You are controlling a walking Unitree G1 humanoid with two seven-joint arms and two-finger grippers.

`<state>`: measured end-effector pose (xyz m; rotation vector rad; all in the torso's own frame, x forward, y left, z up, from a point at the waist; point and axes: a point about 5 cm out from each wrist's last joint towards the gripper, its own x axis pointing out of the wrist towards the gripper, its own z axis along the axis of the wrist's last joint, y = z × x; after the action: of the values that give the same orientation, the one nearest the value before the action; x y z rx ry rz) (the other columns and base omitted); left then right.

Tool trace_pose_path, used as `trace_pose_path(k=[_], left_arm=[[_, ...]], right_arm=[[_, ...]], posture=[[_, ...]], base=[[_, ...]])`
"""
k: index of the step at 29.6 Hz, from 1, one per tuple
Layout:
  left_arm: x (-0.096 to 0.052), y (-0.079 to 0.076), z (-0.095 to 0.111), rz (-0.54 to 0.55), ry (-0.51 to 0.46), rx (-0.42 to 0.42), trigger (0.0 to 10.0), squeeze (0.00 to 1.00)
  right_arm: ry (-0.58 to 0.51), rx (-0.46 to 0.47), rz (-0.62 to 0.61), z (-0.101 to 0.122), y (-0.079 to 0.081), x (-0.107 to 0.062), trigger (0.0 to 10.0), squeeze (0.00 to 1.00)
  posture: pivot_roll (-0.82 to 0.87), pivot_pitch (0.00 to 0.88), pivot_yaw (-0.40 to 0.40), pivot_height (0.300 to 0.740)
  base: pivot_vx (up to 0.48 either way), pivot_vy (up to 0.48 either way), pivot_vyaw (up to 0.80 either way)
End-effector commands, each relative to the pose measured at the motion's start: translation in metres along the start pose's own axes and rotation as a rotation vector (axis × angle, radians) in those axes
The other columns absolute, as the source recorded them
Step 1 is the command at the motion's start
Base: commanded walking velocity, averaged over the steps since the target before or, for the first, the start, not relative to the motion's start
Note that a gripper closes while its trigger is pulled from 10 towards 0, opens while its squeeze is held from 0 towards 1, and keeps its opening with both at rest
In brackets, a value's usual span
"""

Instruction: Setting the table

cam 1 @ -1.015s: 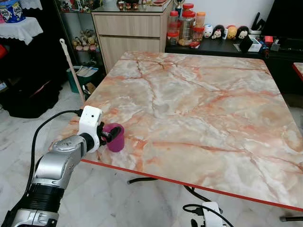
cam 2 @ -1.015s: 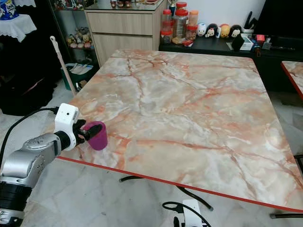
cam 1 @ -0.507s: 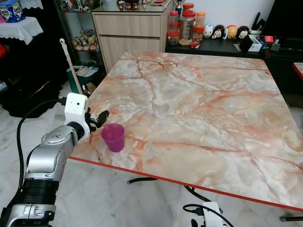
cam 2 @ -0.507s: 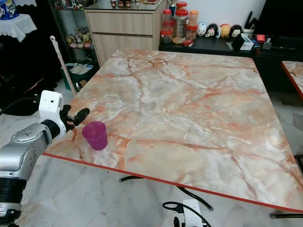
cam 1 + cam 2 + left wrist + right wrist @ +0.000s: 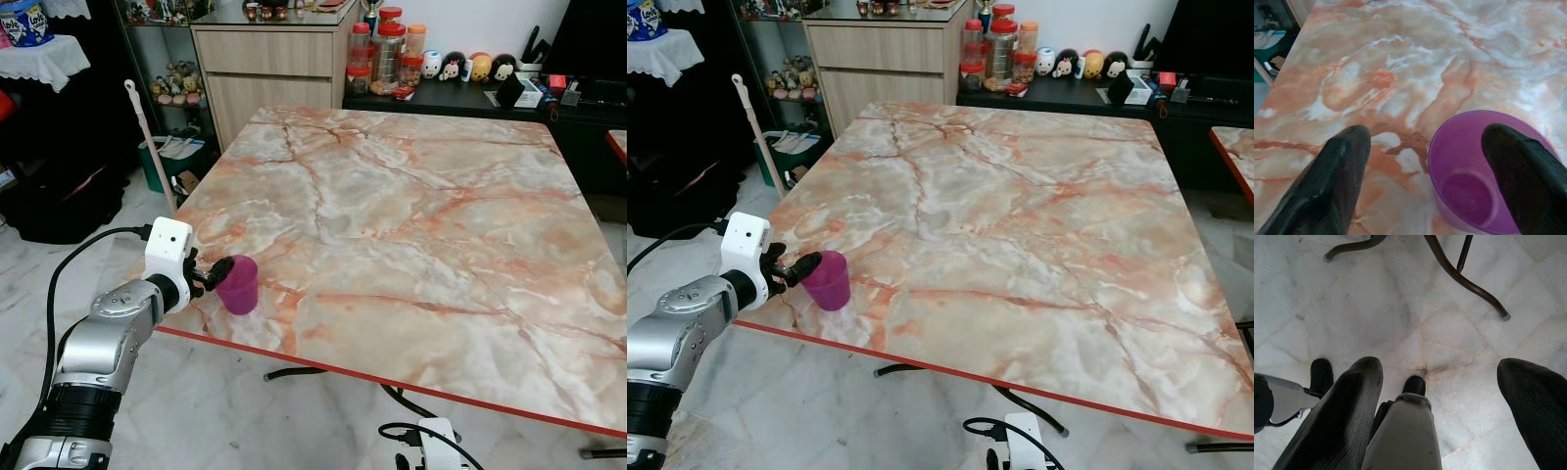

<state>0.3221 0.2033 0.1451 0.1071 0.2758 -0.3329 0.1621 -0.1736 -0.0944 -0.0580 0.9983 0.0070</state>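
A purple plastic cup (image 5: pixel 238 285) stands upright near the front left corner of the orange-veined marble table (image 5: pixel 411 215). My left gripper (image 5: pixel 217 273) is at the cup's left side, at rim height. In the left wrist view the two black fingers (image 5: pixel 1332 181) are spread wide. One finger lies over the cup (image 5: pixel 1469 191) at its mouth, the other is outside it above the marble, and the cup's near wall is between them. They do not squeeze the cup. My right gripper (image 5: pixel 1440 372) hangs open over the floor by my own leg.
The table's red front edge (image 5: pixel 392 377) runs close to the cup. Behind the table are a wooden cabinet (image 5: pixel 269 69) and jars (image 5: pixel 387 49) on a dark shelf. A pale stick (image 5: pixel 147 137) leans off the table's left side. Curved table legs (image 5: pixel 1464 279) stand on the marble floor.
My left gripper was at the cup, drew back to the left half a second ago, and has now come back to the cup's rim. The cup has stayed put.
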Motion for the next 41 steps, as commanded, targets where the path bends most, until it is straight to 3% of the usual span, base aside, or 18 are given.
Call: trace_pose_path(k=[1,2,3,18,20,21,22,23,24,41], left_arm=[[-0.001,0.001,-0.001,-0.005,0.009,0.018,10.0,1.0],[-0.001,0.001,-0.001,-0.007,0.01,0.021,10.0,1.0],[-0.001,0.0,-0.002,-0.013,0.017,0.023,10.0,0.0],[-0.001,-0.008,-0.012,-0.074,0.081,0.059,10.0,0.0],[-0.001,-0.007,-0.012,-0.065,0.081,0.052,7.9,0.0],[0.0,-0.007,-0.011,-0.06,0.081,0.051,4.5,0.0],[0.0,-0.007,-0.011,-0.06,0.081,0.052,4.5,0.0],[0.0,-0.007,-0.011,-0.059,0.077,0.051,1.9,0.0],[0.0,-0.006,-0.01,-0.057,0.074,0.05,0.9,0.0],[-0.001,-0.008,-0.011,-0.081,0.084,0.054,1.0,0.0]], right_arm=[[-0.001,-0.011,0.0,0.002,0.0,0.0,10.0,0.0],[-0.001,-0.011,0.0,0.002,0.0,0.0,10.0,0.0],[-0.001,-0.011,0.0,0.002,0.0,0.0,10.0,0.0],[0.001,-0.009,0.001,0.001,0.0,0.0,10.0,0.0],[0.001,-0.009,0.0,0.0,0.0,0.0,10.0,0.0],[0.002,-0.01,-0.001,0.0,0.0,0.0,10.0,0.0],[0.001,-0.01,-0.001,0.0,0.0,0.0,10.0,0.0],[0.001,-0.009,-0.001,0.0,0.0,0.0,10.0,0.0],[0.001,-0.009,-0.001,0.0,0.0,0.0,10.0,0.0],[0.003,-0.01,0.002,0.0,0.002,0.0,10.0,0.0]], posture=[[0.07,0.0,0.031,0.74],[0.07,0.0,0.031,0.74],[0.07,0.0,0.033,0.74],[0.07,0.0,0.034,0.74],[0.07,0.0,0.036,0.74],[0.07,0.0,0.035,0.74],[0.07,0.0,0.035,0.74],[0.07,0.0,0.035,0.74],[0.07,0.0,0.036,0.74],[0.07,0.0,0.038,0.74]], base=[[0.0,0.0,0.0],[0.0,0.0,0.0],[0.0,0.0,0.0],[0.0,0.0,0.0],[0.0,0.0,0.0],[0.0,0.0,0.0],[0.0,0.0,0.0],[0.0,0.0,0.0],[0.0,0.0,0.0],[0.0,0.0,0.0]])
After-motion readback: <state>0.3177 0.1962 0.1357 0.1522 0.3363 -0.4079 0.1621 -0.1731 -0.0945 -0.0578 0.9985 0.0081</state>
